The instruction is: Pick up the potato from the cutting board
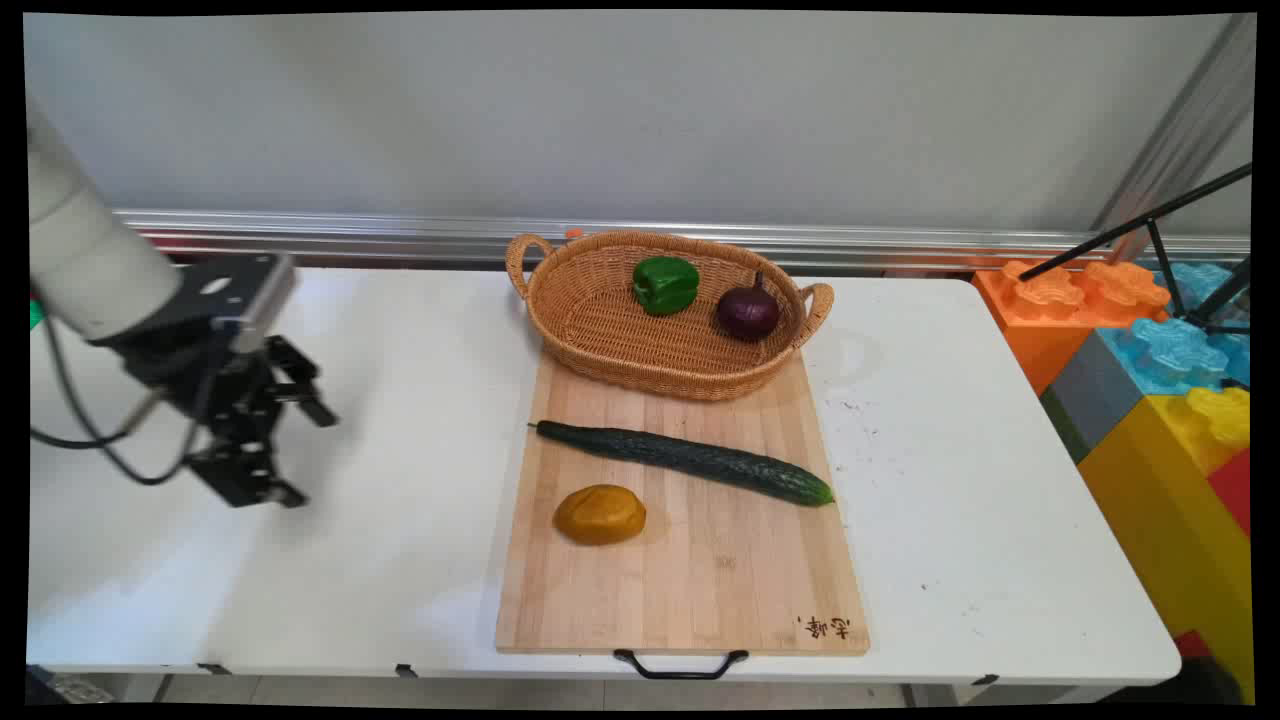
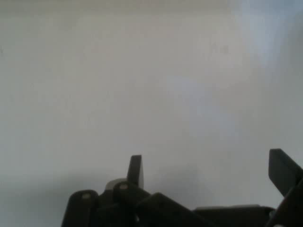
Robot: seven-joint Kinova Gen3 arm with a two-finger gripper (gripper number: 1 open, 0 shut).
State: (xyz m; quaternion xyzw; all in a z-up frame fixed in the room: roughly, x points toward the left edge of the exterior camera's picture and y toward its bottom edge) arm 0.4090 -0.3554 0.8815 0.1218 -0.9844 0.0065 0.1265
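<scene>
The gripper (image 1: 290, 455) hangs empty over bare table (image 1: 400, 420) at the left, fingers (image 2: 135, 170) spread apart — well clear of everything. Pepper (image 1: 665, 284) and onion (image 1: 748, 311) sit in the basket (image 1: 600, 340); cucumber (image 1: 685, 461) and potato (image 1: 600, 515) lie on the board (image 1: 720, 580).

The gripper (image 1: 300, 445) is motion-blurred; the toy blocks (image 1: 1165, 390) are cut off at right.

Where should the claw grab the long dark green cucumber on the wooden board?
Probably at the middle of the long dark green cucumber, coming straight down with the open claw straddling its width. It lies flat and slanted on the wooden cutting board, with clear board on either side.
</scene>
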